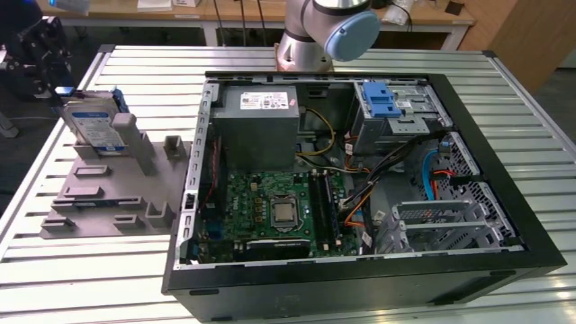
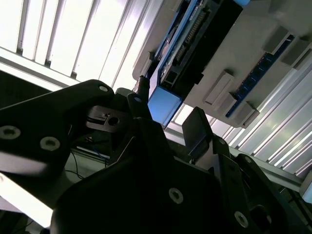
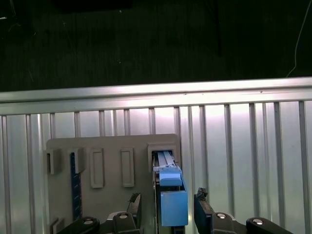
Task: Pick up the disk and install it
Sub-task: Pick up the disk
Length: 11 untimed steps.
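At the arm's end: gripper (image 3: 168, 207), fingers (image 3: 135, 202) spread, one on either side of the disk's upper edge, with a narrow gap on each side; nothing held.
Between them: disk (image 3: 170, 195), standing on edge in a slot of the grey holder (image 3: 112, 144), blue carrier uppermost; not yet lifted.
Beneath: slatted metal table (image 3: 243, 146).
Beyond, in the exterior view: open computer case (image 1: 360, 290), right beside the holder; drive bay (image 1: 409, 118) with blue latch (image 1: 385, 101); loose cables (image 1: 396, 152) just beside the bay.
Risks, as judged: an off-centre closing would likely press one side first and tilt the disk in its slot, jamming it. A hold on the plastic carrier alone may slip. Cables could snag the disk near the bay.
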Each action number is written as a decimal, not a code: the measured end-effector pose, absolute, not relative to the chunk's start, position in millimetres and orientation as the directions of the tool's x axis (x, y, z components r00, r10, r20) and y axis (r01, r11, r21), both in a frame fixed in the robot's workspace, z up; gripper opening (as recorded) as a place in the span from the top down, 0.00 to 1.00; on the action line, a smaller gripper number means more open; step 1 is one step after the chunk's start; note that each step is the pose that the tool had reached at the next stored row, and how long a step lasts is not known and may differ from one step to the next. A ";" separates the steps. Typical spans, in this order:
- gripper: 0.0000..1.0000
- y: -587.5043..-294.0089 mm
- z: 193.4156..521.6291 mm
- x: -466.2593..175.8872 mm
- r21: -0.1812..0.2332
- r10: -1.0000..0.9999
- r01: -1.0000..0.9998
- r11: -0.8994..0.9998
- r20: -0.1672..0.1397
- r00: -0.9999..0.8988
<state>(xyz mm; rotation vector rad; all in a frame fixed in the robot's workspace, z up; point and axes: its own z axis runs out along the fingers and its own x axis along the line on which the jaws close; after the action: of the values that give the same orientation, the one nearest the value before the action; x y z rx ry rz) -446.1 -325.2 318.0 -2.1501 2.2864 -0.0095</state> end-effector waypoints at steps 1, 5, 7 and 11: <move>0.45 -325.2 317.4 -446.1 -0.006 -0.998 -0.998 0.061 0.002 -0.061; 0.45 -325.2 316.7 -446.3 -0.006 -0.998 -0.998 0.061 0.002 -0.061; 0.45 -325.1 316.7 -446.3 -0.006 -0.998 -0.998 0.061 0.002 -0.061; 0.45 -325.2 316.6 -446.3 -0.006 -0.998 -0.998 0.061 0.002 -0.061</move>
<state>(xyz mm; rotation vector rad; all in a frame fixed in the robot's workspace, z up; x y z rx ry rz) -446.3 -325.2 316.6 -2.1502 2.2866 -0.0098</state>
